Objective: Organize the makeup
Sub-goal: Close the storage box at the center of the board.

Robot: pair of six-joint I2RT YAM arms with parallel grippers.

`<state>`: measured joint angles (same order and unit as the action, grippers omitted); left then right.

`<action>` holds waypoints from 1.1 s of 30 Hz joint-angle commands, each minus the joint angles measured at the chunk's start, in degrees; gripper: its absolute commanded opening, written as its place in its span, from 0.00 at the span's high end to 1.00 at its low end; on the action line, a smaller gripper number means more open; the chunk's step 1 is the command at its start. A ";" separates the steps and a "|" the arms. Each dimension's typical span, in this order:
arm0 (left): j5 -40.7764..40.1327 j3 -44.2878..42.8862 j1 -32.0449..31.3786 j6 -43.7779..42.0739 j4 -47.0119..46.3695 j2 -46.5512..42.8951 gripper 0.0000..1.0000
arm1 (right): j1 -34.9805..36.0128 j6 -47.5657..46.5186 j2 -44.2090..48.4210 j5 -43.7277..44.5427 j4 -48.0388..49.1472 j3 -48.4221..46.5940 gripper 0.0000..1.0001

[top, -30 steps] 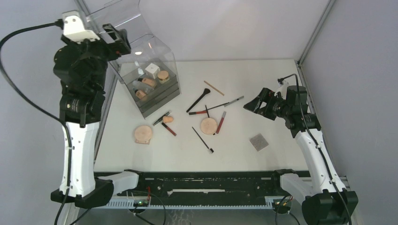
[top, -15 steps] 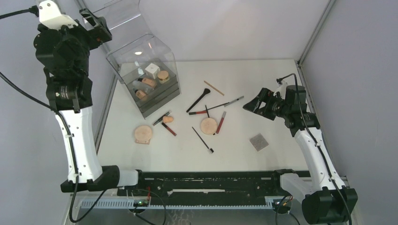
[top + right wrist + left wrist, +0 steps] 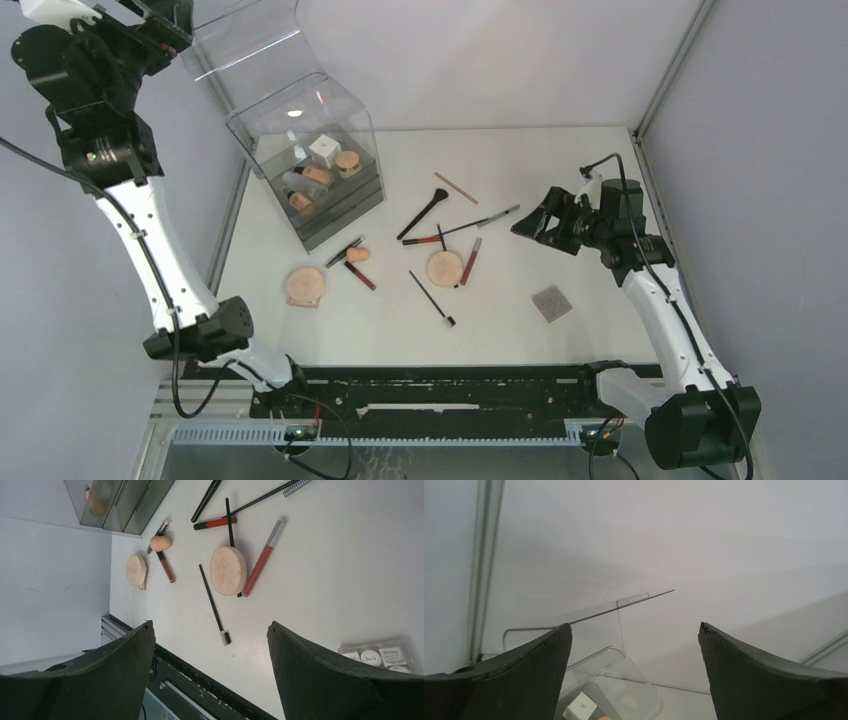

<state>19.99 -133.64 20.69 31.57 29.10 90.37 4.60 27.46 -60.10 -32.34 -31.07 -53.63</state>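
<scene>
Makeup sits scattered over the middle of the white table (image 3: 560, 160), unsorted. A round tan compact (image 3: 444, 268) has a slim red lip tube (image 3: 470, 260) just beside it. A second tan compact (image 3: 305, 285) sits farther left, near a peach sponge (image 3: 357, 254). Long black brushes (image 3: 425, 213) cross one another behind them, and a thin spoolie wand (image 3: 432, 298) lies in front. A small grey palette (image 3: 551, 302) rests well apart, toward the right arm.

At the far left stands a tall clear plastic drawer box (image 3: 330, 190) with its hinged clear lid (image 3: 250, 50) tipped back, probably left open so pieces can be dropped in. Its top tray already holds a white cube box (image 3: 325, 148) and a small beige pot (image 3: 348, 160).

High beside that lid, the left gripper (image 3: 634, 630) is raised on a fully stretched arm, its fingers spread wide around nothing. The wrist view shows wall, the lid's edge and the top of the box with the white cube, so the arm looks parked clear of the opening.

Over the table's right side, the right gripper (image 3: 528, 216) hovers on a bent elbow, aimed left and down at the cluster, jaws apart and empty. Its camera frames the compact, lip tube and wand between the fingers, suggesting a pick is being lined up.
</scene>
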 commanded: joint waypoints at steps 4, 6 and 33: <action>9.79 -5.63 3.74 11.37 -9.86 6.00 0.00 | 0.78 1.13 -0.62 0.61 2.44 -0.78 0.11; 11.16 -8.46 4.96 13.37 -10.11 8.84 0.00 | 0.82 1.34 -1.05 0.92 2.57 -0.79 0.11; 17.88 16.45 -3.05 -2.55 4.90 -6.83 0.01 | 5.94 2.55 -6.00 3.95 3.74 -2.98 0.13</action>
<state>37.80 -125.71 21.32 35.27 29.12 91.92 10.17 29.76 -67.92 -29.54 -29.36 -54.61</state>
